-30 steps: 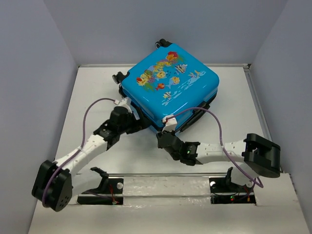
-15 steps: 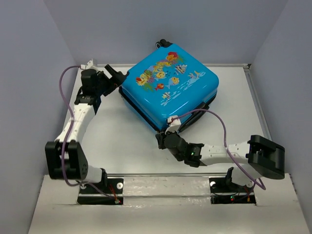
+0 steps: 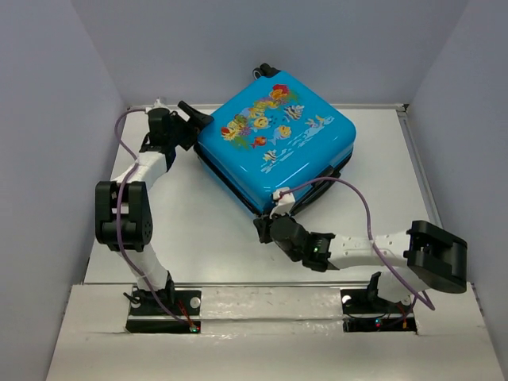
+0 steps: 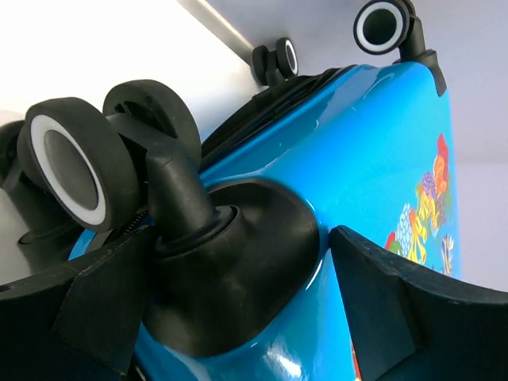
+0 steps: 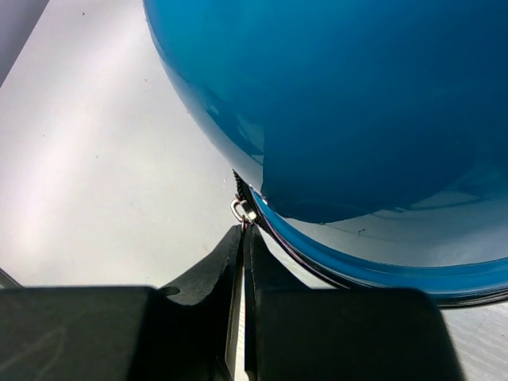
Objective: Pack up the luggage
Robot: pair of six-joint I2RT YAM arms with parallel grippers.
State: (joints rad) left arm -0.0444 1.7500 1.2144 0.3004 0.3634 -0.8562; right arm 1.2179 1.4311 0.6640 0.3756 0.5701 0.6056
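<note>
My left gripper stands apart, straddling the wheel mount at the left corner of the luggage; my right gripper is pinched on the zipper pull at its near corner; the luggage lies closed, fish face up, toward the back of the white table; grey walls enclose it; since earlier, my left elbow has folded back and the luggage is unmoved.

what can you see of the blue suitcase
The suitcase is a glossy bright blue hard shell lying flat, cartoon fish face up, turned diagonally at the far side of the table. A black zip band runs between its halves. Black-and-white wheels stick out along its far left edge. The open left hand straddles one wheel mount; the right hand is shut on the zipper pull at the near corner.
</note>
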